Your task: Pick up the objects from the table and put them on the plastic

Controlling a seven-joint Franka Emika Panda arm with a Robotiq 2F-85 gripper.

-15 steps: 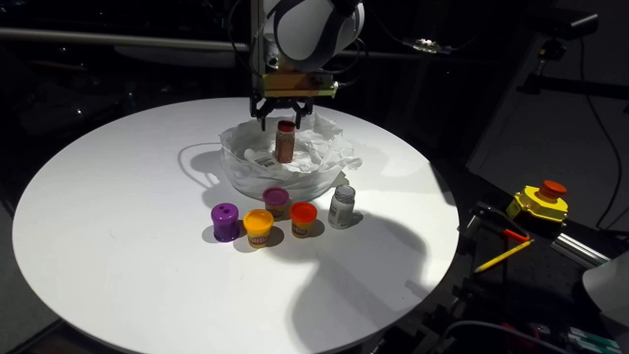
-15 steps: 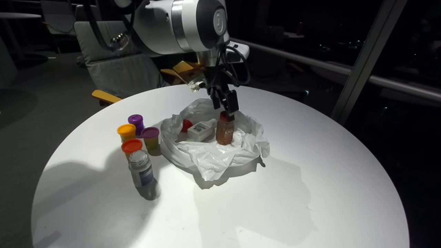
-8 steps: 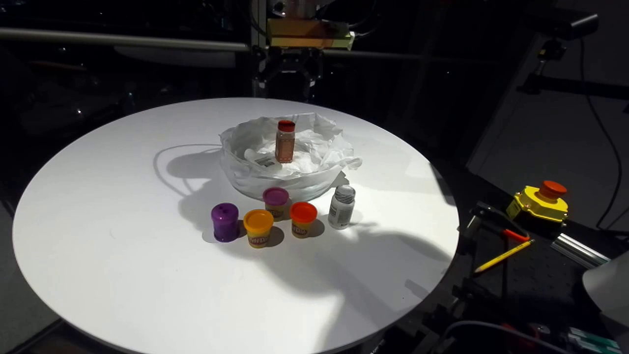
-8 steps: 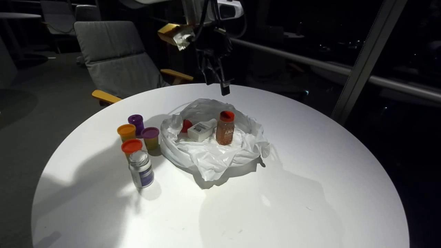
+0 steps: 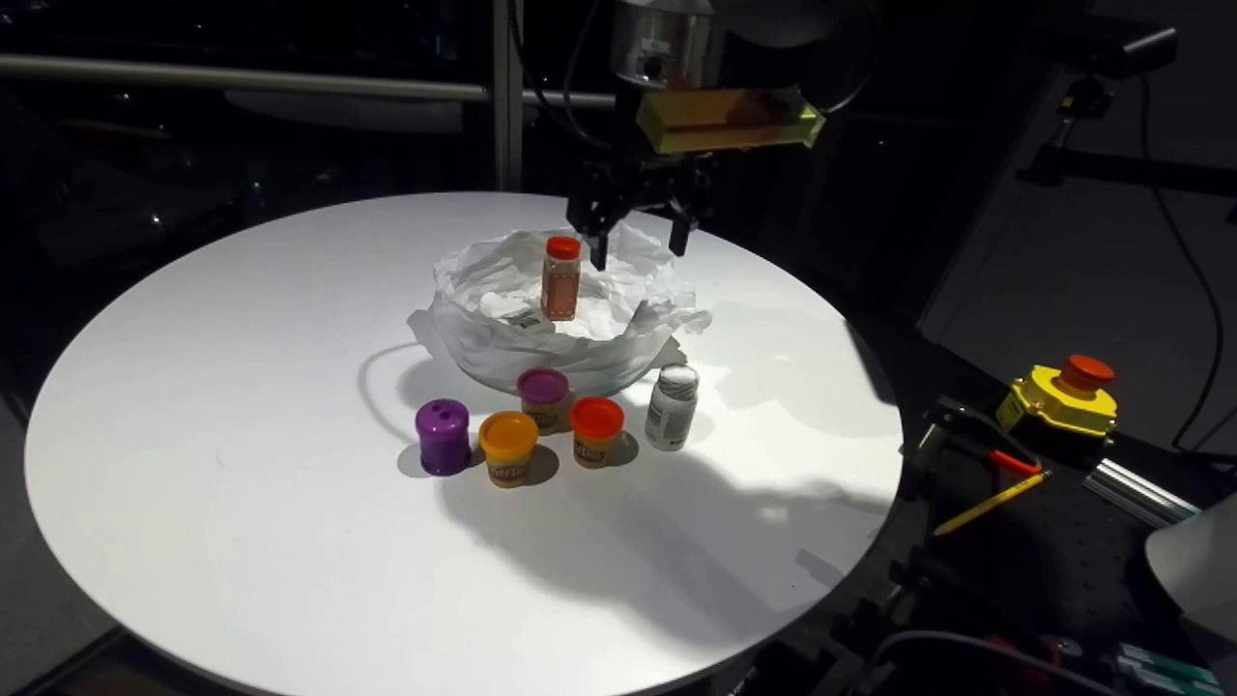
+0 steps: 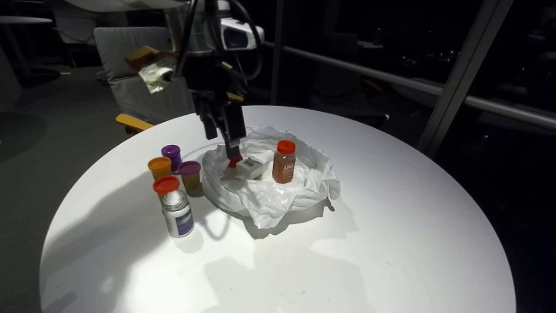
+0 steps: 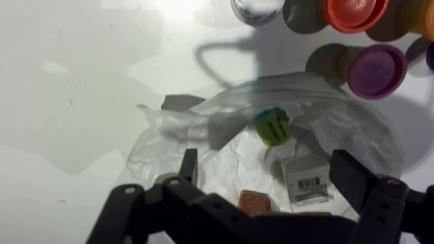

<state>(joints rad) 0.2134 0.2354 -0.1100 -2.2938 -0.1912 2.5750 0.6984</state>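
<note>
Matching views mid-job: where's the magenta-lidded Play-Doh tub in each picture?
In an exterior view, the magenta-lidded Play-Doh tub: just below and left of centre.
In an exterior view, the tub: left of centre, slightly below mid-height.
In the wrist view, the tub: upper right.
Shared landmark: the crumpled white plastic, with the tub just outside.

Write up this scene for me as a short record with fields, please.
Gripper: open above the plastic, holding nothing
On the plastic: brown bottle, upright, red cap; white container, lying; green container, apparently lying
On the table: purple jar; orange-lidded jar; red-lidded jar; magenta-lidded jar; white bottle; all upright
Unclear: red thing on the plastic, partly hidden
</note>
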